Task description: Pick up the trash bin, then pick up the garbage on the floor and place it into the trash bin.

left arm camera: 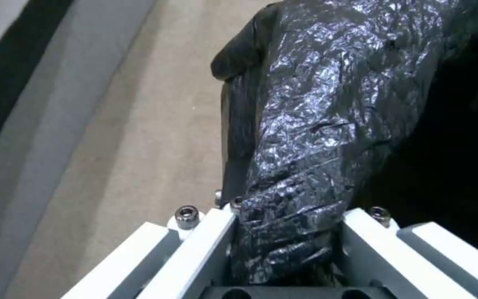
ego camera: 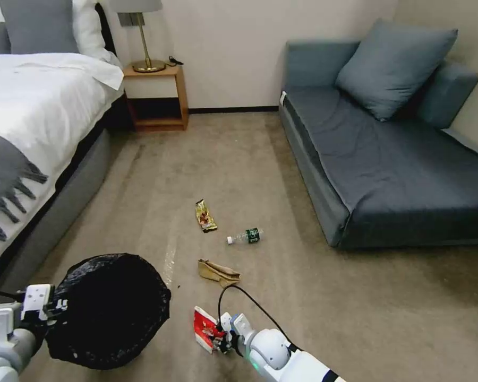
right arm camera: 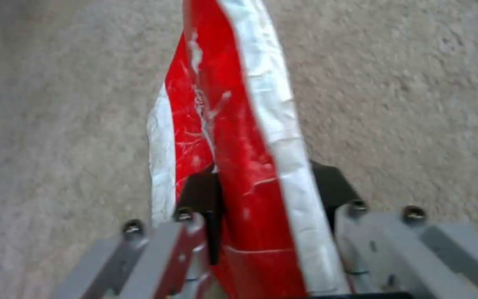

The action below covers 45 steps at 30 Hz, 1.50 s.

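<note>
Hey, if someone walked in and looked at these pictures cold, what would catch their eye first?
Probably the trash bin, a black-bagged bin at the lower left, its rim clamped by the left gripper. Next, the red-white snack packet between the right gripper's closing fingers just above the floor. Beyond it, the crumpled paper bag, the clear bottle and the gold-brown wrapper lie in a loose line on the carpet between the bed and the sofa.

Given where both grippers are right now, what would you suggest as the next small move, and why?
Probably finish closing the right gripper, then lift it and carry the red-white snack packet across to the trash bin. Its fingers are closing on the packet, and the left gripper holds the bin by its bag-covered rim, mouth open, just beside it.
</note>
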Tool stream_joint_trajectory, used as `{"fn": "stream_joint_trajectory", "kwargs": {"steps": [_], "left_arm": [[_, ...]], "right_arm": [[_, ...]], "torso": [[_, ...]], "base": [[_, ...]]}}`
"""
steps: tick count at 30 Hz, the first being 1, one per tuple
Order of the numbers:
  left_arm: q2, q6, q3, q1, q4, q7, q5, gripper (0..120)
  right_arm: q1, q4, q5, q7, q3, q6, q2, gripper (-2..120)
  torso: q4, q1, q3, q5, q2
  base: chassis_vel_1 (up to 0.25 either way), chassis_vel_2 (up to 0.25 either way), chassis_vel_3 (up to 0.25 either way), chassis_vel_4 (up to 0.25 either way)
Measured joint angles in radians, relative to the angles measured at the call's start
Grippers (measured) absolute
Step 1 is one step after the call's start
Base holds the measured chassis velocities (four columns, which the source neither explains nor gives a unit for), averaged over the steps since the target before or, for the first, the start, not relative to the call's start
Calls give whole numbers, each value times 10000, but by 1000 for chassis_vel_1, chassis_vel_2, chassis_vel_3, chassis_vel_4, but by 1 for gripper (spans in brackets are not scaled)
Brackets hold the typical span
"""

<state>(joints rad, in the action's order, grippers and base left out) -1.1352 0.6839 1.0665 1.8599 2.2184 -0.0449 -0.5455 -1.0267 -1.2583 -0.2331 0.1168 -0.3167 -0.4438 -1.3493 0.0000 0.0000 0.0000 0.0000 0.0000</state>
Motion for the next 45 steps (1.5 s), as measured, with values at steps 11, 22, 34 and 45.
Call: {"fn": "stream_joint_trajectory", "kwargs": {"steps": [11,22,34,45], "left_arm": [[-234,76,3,-7,29,-22,98,3],[-443,86,4,-78,-135,-37,133,3],[-636,94,-199,75,237,-58,278,3],[-731,117,-305,186,570,-59,290,3]], "right_arm": [[-534,-1272,-673,-231,813,165,366,1],[-1672,-5771,-2768,-779,2360,757,1653,1],[-288,-7063,-2080,-698,-675,2285,1422,1],[567,-4843,-576,-1337,-2102,2451,-627,1]], "torso": [[0,0,0,1,0],[-1,0,0,0,0],[1,0,-1,0,0],[2,0,0,-2,0]], "base": [[0,0,0,0],[0,0,0,0],[0,0,0,0],[0,0,0,0]]}}
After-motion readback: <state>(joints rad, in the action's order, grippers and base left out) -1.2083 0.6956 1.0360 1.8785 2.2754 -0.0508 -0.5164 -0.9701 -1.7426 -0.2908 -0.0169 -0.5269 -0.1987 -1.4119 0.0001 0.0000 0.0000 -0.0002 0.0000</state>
